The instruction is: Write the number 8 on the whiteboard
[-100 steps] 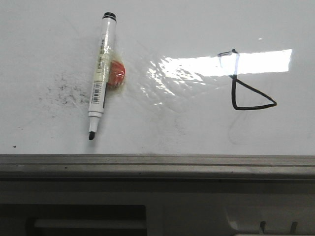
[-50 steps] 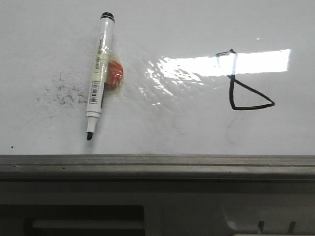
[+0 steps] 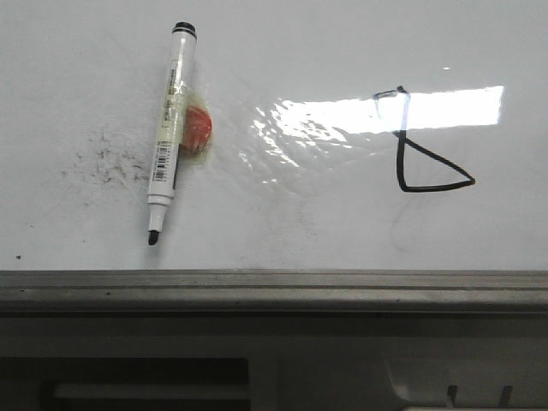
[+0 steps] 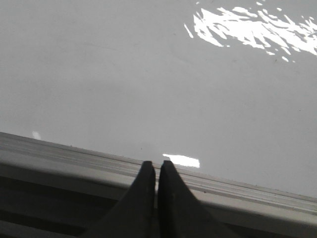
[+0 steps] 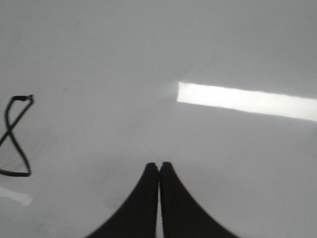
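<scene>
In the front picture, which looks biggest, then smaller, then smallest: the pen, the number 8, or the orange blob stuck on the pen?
1. The pen, longest by far.
2. The number 8, shorter but wider.
3. The orange blob, clearly smallest.

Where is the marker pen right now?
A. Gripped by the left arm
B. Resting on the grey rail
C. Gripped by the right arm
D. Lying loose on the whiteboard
D: the marker lies flat on the whiteboard, left of the number 8, with no gripper on it.
</scene>
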